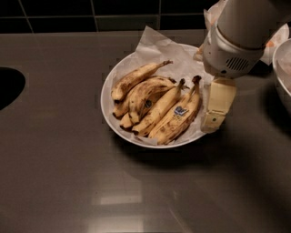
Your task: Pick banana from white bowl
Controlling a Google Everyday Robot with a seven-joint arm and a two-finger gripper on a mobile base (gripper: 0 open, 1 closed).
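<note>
Dark grey-brown and smooth, the bench [68,182] fills the view, with bare surface running from the bowl to the near edge and towards the left edge. A black rounded cut-out [7,86] breaks the left edge, and black wall tiles [113,9] stand along the far edge.

A white cylindrical robot arm [241,32] comes in over the far right corner. Its cream end effector [213,119] hangs over the right rim of the wide, shallow white bowl [107,107], just beside the fruit. I cannot tell whether it is wide or narrow, and it holds nothing that shows.

The bowl sits mid-bench, nearer the far edge, lined with crinkled white paper [154,43]. It holds a heap of speckled yellow bananas. The slim, pale yellow banana [136,76] lies in the middle of the heap, stem towards the far edge. A fatter banana [170,125] on the right carries a blue sticker [181,110] whose writing cannot be read.

The white rim of another dish [281,75] shows at the right edge.
</note>
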